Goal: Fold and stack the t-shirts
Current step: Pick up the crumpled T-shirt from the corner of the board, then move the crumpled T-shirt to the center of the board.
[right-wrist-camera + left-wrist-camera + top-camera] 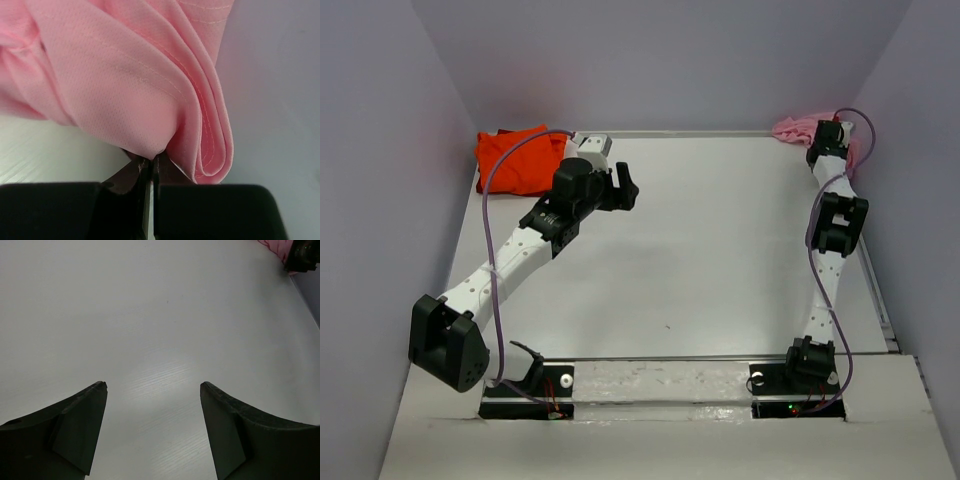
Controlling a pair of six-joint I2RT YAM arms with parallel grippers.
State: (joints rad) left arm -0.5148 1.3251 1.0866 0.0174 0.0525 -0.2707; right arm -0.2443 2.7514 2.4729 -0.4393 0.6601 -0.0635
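The light pink t-shirt (796, 128) lies bunched in the far right corner of the table. My right gripper (826, 136) reaches into it. In the right wrist view the gripper (151, 162) is shut on a fold of the pink t-shirt (115, 85), with a hemmed edge hanging just to its right. The bright orange-red t-shirt (516, 160) sits folded in the far left corner. My left gripper (626, 188) hovers to its right, over bare table, and is open with nothing between its fingers (153, 385). A corner of the pink t-shirt (276, 246) shows at the top right of the left wrist view.
The white table (700, 250) is boxed in by pale walls on the left, back and right. A metal rail (876, 290) runs along the right edge. Purple cables (492, 260) loop off both arms.
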